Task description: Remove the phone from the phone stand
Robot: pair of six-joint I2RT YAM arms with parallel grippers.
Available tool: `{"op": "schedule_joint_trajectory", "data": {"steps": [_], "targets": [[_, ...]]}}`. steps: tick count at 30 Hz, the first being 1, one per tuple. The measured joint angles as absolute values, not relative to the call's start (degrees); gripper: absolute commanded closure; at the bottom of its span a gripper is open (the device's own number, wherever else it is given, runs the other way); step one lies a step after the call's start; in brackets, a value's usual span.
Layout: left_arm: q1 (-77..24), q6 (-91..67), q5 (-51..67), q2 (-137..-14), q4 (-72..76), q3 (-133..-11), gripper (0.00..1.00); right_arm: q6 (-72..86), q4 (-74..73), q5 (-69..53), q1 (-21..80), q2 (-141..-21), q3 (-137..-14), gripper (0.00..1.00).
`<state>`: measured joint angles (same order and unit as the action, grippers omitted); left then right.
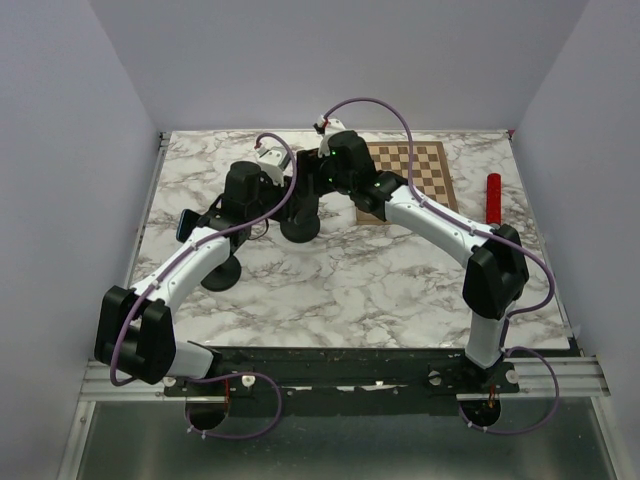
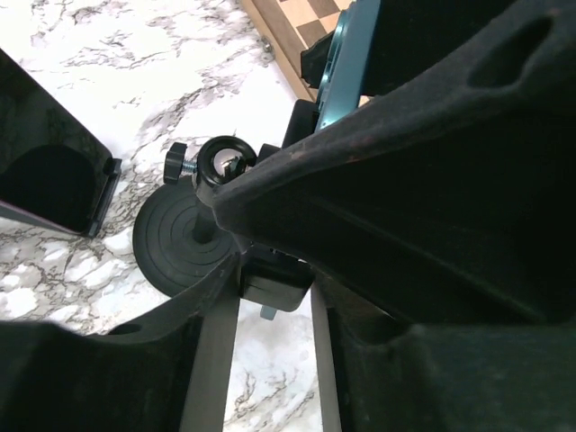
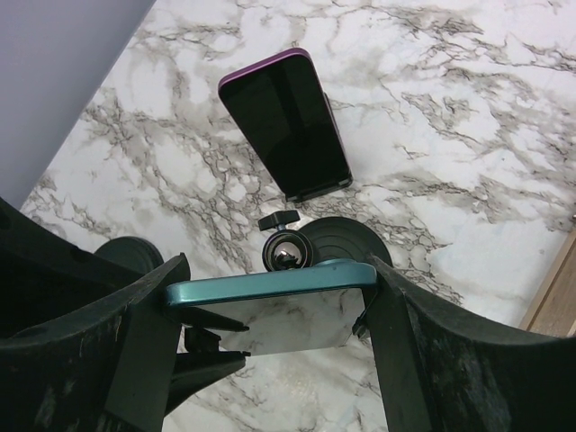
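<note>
The teal phone [image 3: 270,283] sits on edge in the black phone stand [image 3: 286,250], whose round base [image 3: 346,241] rests on the marble table. My right gripper [image 3: 270,301] is shut on the phone's two long sides. It shows in the top view [image 1: 320,180] over the stand [image 1: 300,226]. My left gripper [image 2: 274,292] is closed around a black block of the stand below the ball joint [image 2: 220,164]. It reaches in from the left in the top view [image 1: 280,190]. The phone's teal edge [image 2: 346,63] shows above.
A second phone with a purple rim [image 3: 288,121] stands propped up left of the stand [image 1: 186,225]. Another round black base [image 1: 221,272] stands nearer the left arm. A chessboard [image 1: 420,170] lies behind the right arm, and a red cylinder [image 1: 493,198] lies at the far right.
</note>
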<state>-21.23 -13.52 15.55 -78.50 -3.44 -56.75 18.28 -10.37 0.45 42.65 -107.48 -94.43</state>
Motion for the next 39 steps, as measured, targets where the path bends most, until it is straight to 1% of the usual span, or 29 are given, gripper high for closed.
{"op": "schedule_joint_trajectory", "data": {"steps": [1,2,3,4,5,10,14,17,22,26,39], "targets": [[-21.47,-13.5,15.66,-78.5,-3.31,-56.75,0.7,18.26,-10.37,0.45,42.65,-107.48,-94.43,0.99],[-21.58,-13.32,15.66,-78.5,-3.2,-56.75,0.77,18.2,-10.35,0.43,42.65,-107.48,-94.43,0.99],[-21.71,-12.91,15.66,-78.46,-3.2,-56.75,0.9,18.13,-10.31,0.43,42.65,-107.48,-94.43,0.99],[-21.85,-12.62,15.68,-78.43,-3.18,-56.75,0.97,18.06,-10.26,0.43,42.65,-107.48,-94.43,0.99],[-21.89,-12.34,15.7,-78.43,-3.16,-56.75,1.0,17.98,-10.22,0.43,42.65,-107.48,-94.43,0.99],[-21.89,-11.11,16.34,-78.43,-2.76,-56.55,1.0,16.16,-8.19,0.82,42.7,-107.33,-93.23,0.99],[-21.89,-9.67,17.69,-78.3,-2.66,-56.07,1.0,12.23,-2.11,-0.16,42.15,-105.38,-88.09,0.99],[-22.13,-8.73,17.91,-78.26,-2.7,-56.01,1.0,9.8,0.67,-5.04,40.69,-104.66,-85.91,0.99],[-22.59,-7.81,18.74,-78.26,-1.98,-55.51,1.0,5.54,2.85,-16.99,37.32,-104.55,-84.68,0.99],[-22.68,-6.81,21.02,-78.26,-1.61,-55.31,1.0,2.92,0.84,-23.73,35.55,-104.79,-85.69,0.99],[-21.28,-5.72,22.74,-78.26,-1.06,-54.87,1.0,-2.42,-6.37,-35.83,34.0,-111.68,-96.27,0.99]]}}
